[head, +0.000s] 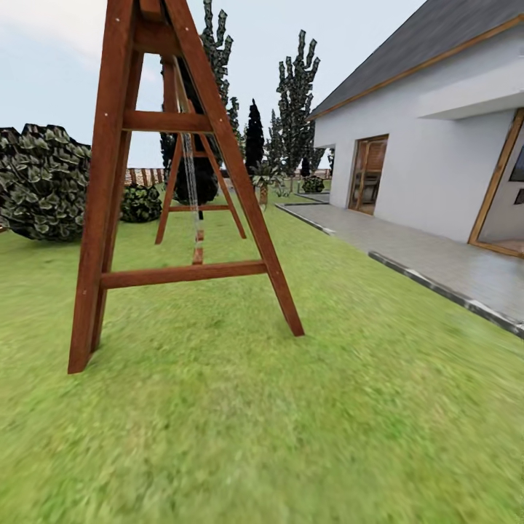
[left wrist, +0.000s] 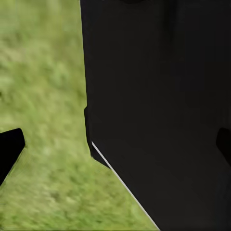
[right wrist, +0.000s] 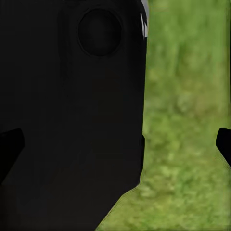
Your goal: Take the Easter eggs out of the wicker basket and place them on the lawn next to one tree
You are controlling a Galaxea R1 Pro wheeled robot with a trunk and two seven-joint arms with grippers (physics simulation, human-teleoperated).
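A wooden swing frame [head: 182, 189] is seen at upper left on the lawn [head: 291, 422], a white house [head: 437, 145] at right. Basket and eggs are yet to be found (a search is judged under way). Both grippers' fingertips are spread at the wrist views' edges, nothing between them.

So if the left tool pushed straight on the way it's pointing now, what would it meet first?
Most likely the robot's own black body panel, which fills the stretch between the left tool's fingertips in the left wrist view. The lawn lies beside and beyond it. How far off the panel is cannot be told.
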